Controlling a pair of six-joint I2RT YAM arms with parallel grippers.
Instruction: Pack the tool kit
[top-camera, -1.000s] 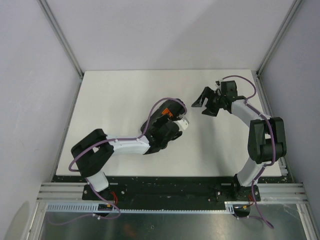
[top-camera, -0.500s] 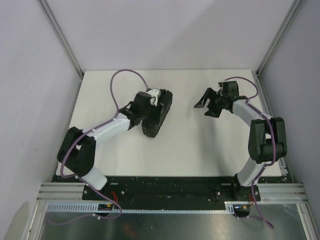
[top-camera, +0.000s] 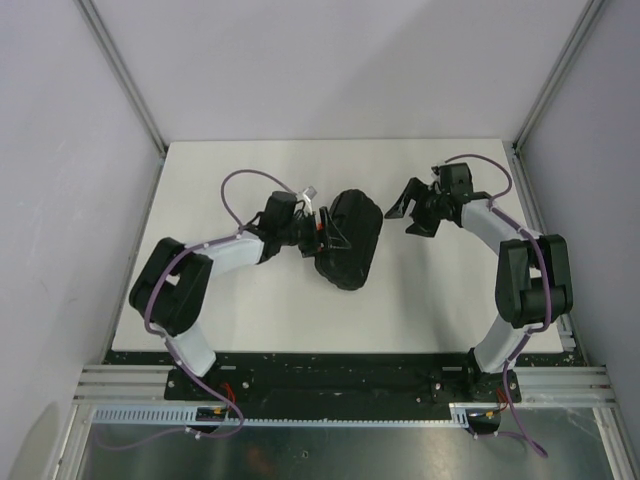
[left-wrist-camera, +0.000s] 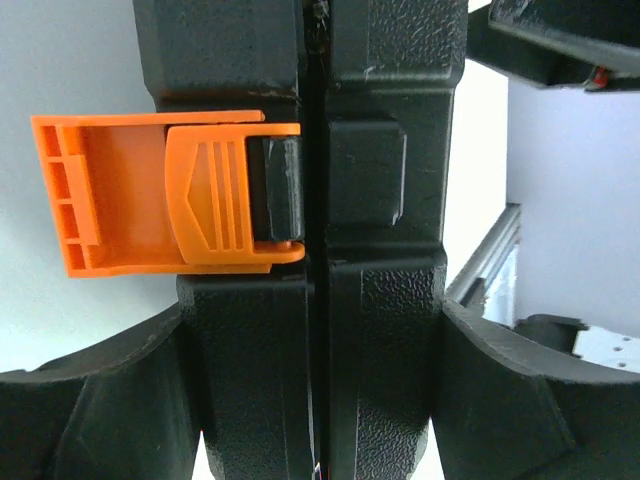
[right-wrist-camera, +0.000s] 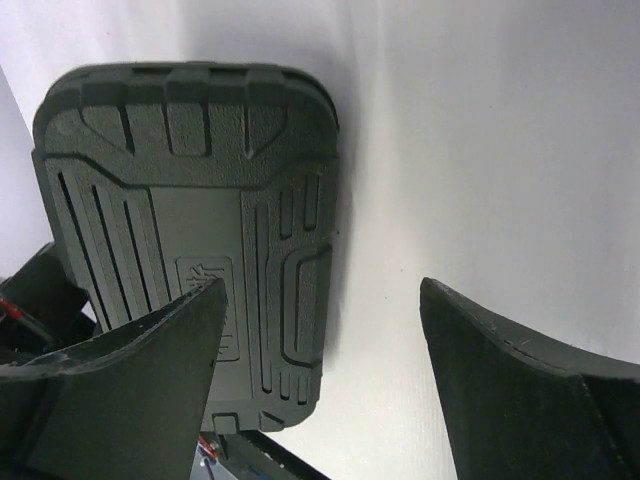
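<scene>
The tool kit's black case (top-camera: 350, 240) is closed and sits mid-table, tilted up on its edge. My left gripper (top-camera: 320, 232) is shut on it from the left. In the left wrist view both fingers (left-wrist-camera: 90, 420) press the two halves of the case (left-wrist-camera: 370, 200) together. The orange latch (left-wrist-camera: 170, 195) is flipped out to the left, not clipped over the seam. My right gripper (top-camera: 405, 210) hangs open just right of the case without touching it. Its wrist view shows the case's ribbed outer face (right-wrist-camera: 190, 230) beyond the spread gripper (right-wrist-camera: 320, 310).
The white table top (top-camera: 230, 310) is bordered by aluminium rails (top-camera: 120, 75) and pale walls on three sides. The right arm's elbow (top-camera: 530, 280) stands near the right edge. A purple cable (top-camera: 245, 180) loops above the left arm.
The left arm swung the case away from the near middle, first left and farther back, then right to mid-table, turning it. The right gripper barely moved and stayed open.
</scene>
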